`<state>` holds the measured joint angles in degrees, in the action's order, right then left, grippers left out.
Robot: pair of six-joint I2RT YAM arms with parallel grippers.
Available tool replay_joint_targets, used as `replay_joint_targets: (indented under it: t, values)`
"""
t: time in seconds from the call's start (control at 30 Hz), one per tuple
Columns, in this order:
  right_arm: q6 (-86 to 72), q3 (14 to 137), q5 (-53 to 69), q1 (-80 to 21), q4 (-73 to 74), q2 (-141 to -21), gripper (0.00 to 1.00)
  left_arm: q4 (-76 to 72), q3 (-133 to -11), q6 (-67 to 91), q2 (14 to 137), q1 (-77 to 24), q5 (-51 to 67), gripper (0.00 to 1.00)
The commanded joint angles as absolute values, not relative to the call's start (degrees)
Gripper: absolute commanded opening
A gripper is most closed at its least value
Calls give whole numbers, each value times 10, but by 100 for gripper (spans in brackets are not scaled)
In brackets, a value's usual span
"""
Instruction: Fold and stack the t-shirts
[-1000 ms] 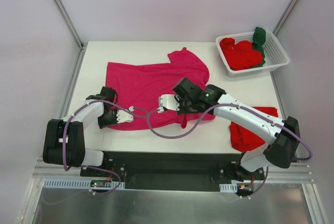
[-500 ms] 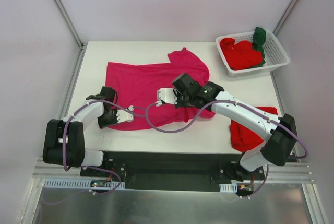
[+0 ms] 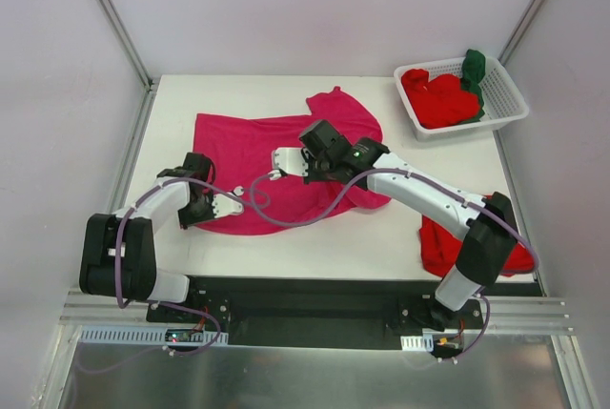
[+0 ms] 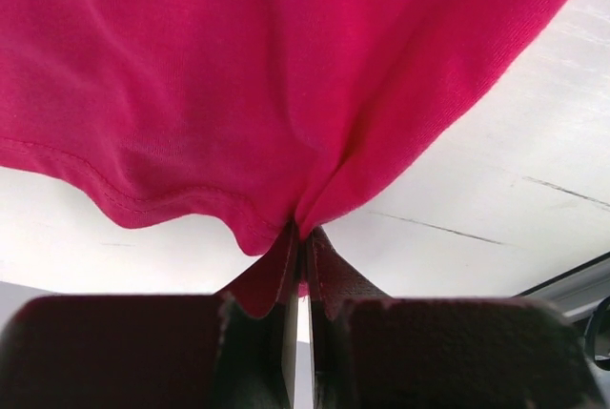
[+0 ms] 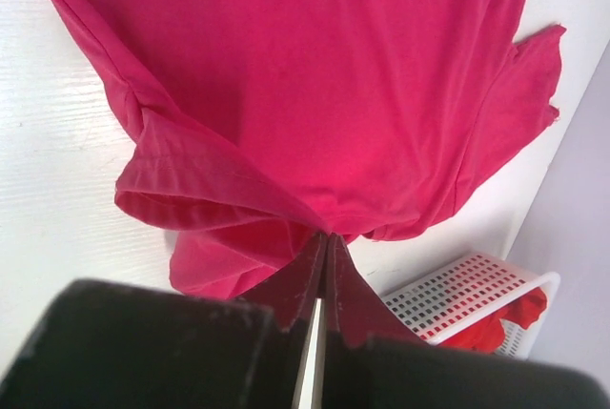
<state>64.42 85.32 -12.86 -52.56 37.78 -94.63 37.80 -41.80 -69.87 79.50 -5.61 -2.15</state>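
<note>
Right gripper (image 3: 275, 173) shifted left across the pink t-shirt (image 3: 246, 145), clenched on a lifted fold of it, left gripper (image 3: 234, 202) clenched on its near hem, shirt spread on the white table (image 3: 400, 237).

- The table (image 3: 434, 156) is bare between the pink shirt (image 3: 238, 147) and the white basket (image 3: 472, 125) — a hand could pass there.
- Bare strips also run behind the pink shirt, along its left side and in front of it.
- The right arm (image 3: 419, 194) slants from the near right corner to the middle of the pink shirt — it blocks that way.
- The left arm (image 3: 157, 201) blocks the near left corner.
- A red shirt (image 3: 440, 249) lies at the near right edge, partly under the right arm.
- The basket fills the far right corner.
</note>
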Motion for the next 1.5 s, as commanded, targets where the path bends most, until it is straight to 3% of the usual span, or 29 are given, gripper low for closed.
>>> replay_joint_targets:
  t: [0.0,0.33,0.63,1.0,1.47]
  values:
    - [663,884,-129,-519,361,-949,1,381,-439,-700,806,-48,-50,0]
    - [679,887,-135,-512,350,-955,1,381,-490,-672,815,-45,-79,0]
    - [671,903,-134,-514,394,-938,1,415,-461,-679,759,-52,-59,0]
    - [671,951,-158,-518,468,-925,1,513,-459,-623,693,-144,-28,0]
    - [693,944,-185,-519,448,-925,1,516,-474,-631,693,-142,-89,0]
